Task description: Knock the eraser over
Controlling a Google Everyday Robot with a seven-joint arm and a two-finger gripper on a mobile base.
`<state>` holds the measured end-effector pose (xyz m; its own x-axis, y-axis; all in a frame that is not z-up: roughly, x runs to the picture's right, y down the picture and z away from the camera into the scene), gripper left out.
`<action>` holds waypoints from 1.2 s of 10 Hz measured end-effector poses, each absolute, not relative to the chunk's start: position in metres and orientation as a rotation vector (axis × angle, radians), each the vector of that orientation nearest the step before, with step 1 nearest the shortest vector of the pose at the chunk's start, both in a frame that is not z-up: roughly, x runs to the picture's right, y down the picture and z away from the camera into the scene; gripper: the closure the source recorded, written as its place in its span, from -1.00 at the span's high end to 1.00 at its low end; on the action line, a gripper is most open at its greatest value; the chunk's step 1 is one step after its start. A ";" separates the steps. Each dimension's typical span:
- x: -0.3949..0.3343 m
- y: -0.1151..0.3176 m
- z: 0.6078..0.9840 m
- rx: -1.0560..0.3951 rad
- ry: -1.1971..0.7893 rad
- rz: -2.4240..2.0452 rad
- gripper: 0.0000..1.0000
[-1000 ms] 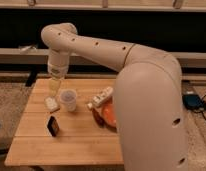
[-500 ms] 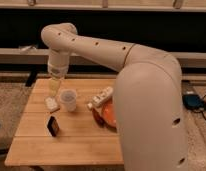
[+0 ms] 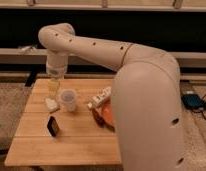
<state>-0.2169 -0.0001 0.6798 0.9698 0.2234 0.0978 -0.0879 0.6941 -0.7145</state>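
The eraser (image 3: 53, 126) is a small black block with a brownish edge. It stands upright on the wooden table (image 3: 71, 145), left of centre toward the front. My gripper (image 3: 53, 89) hangs from the arm above the table's back left part, behind and above the eraser, apart from it. A small white lump (image 3: 51, 104) lies just below the gripper. A clear plastic cup (image 3: 68, 99) stands right of the gripper.
A long white labelled bar (image 3: 100, 98) lies right of the cup. An orange bowl-like object (image 3: 107, 116) sits at the table's right, partly hidden by my arm (image 3: 146, 100). Dark wall and a ledge run behind the table.
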 end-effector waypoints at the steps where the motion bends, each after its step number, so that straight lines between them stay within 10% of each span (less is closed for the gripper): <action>1: -0.223 0.014 0.672 -0.785 -0.159 0.152 0.60; 12: -0.207 0.174 0.651 -0.945 -0.034 0.171 0.60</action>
<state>-0.2073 0.1737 0.6513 0.9860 0.1606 -0.0460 -0.1311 0.5734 -0.8087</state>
